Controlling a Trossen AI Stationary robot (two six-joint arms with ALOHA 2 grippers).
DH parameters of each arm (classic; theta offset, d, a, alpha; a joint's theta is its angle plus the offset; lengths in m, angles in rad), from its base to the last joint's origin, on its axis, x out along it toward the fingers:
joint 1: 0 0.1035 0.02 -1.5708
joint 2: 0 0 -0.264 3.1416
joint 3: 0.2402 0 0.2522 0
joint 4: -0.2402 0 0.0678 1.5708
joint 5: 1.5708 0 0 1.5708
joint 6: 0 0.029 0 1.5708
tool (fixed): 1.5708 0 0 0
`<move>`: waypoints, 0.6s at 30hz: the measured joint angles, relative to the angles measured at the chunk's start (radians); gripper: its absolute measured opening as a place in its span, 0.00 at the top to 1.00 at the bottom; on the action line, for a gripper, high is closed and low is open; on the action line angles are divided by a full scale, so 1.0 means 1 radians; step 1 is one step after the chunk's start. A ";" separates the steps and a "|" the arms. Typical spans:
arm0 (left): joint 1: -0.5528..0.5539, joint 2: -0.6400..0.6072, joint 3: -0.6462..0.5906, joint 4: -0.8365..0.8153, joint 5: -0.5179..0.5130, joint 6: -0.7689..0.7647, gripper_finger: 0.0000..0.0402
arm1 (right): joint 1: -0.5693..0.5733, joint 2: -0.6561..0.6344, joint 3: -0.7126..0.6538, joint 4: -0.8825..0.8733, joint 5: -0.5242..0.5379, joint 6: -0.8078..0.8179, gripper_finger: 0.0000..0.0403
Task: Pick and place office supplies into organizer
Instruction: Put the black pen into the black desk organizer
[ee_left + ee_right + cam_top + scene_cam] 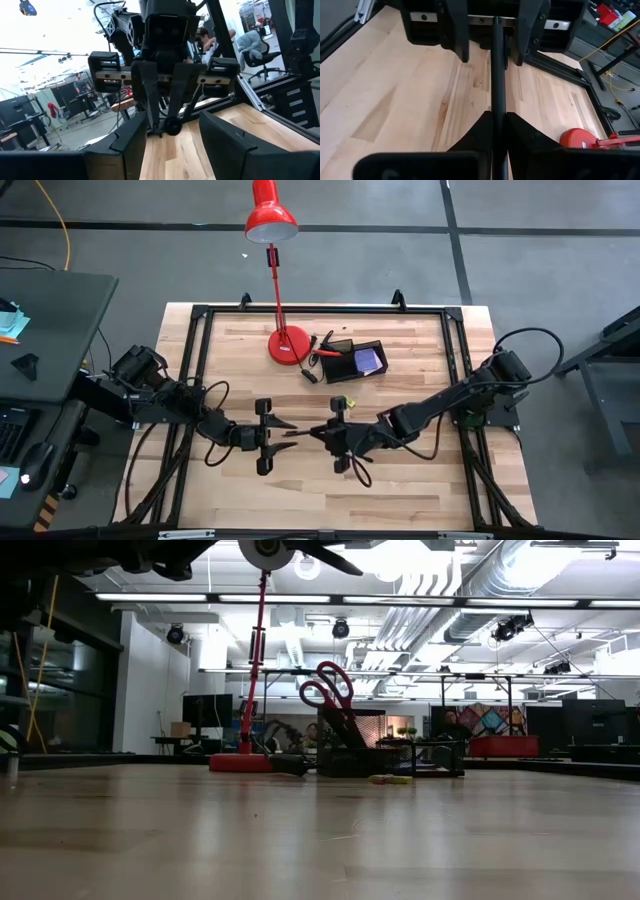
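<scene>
The right gripper (318,432) is pinched tight on a thin dark pen (499,85), which runs straight out from between its fingertips toward the left gripper (288,433). The two grippers face each other tip to tip above the wooden table (420,480), on the near side of the organizer (351,362) and well apart from it. The left gripper's fingers (129,142) stand spread, and in the right wrist view the pen's far end reaches in between them; whether they touch it cannot be told. Both arms stretch in from the table's two sides to meet there.

The organizer, a small black tray, sits just beside the round base of the red desk lamp (288,344). A purple-blue square pad (367,360) lies in its compartment farthest from the lamp, and the red-handled scissors (327,690) stand upright in it, handles up. The lamp's black cord lies on the table between the lamp base and the organizer. A tiny yellow piece (341,401) lies on the table between the organizer and the right gripper.
</scene>
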 joint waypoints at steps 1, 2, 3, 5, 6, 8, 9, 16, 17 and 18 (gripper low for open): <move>0.000 0.000 0.000 0.000 0.000 -0.002 0.57 | 0.000 0.000 0.000 0.000 -0.001 0.000 0.95; 0.000 0.000 0.000 0.000 0.000 -0.005 0.57 | 0.000 0.000 0.000 0.000 -0.001 0.000 0.95; 0.000 0.000 0.000 0.000 0.000 -0.009 0.57 | 0.000 0.000 0.000 0.000 -0.002 0.002 0.95; 0.000 0.000 0.006 -0.002 0.000 -0.022 0.57 | 0.000 0.000 0.000 0.000 -0.002 0.003 0.95; 0.000 0.000 0.008 -0.002 0.002 -0.024 0.57 | 0.001 0.000 0.000 0.000 -0.002 0.003 0.94; 0.000 0.000 0.017 -0.009 0.012 -0.027 0.57 | 0.000 0.000 0.000 0.000 -0.002 0.003 0.94; 0.000 0.000 0.023 -0.015 0.017 -0.030 0.58 | 0.000 0.000 0.000 0.000 -0.003 0.003 0.94; 0.000 0.000 0.057 -0.096 0.018 -0.031 0.72 | 0.001 0.000 0.000 0.000 -0.010 0.003 0.95; 0.000 0.000 0.058 -0.096 0.018 -0.027 0.75 | 0.002 0.000 0.000 0.000 -0.012 0.002 0.94; 0.000 0.000 0.058 -0.096 0.017 -0.026 0.78 | 0.001 0.000 0.000 0.000 -0.013 0.002 0.94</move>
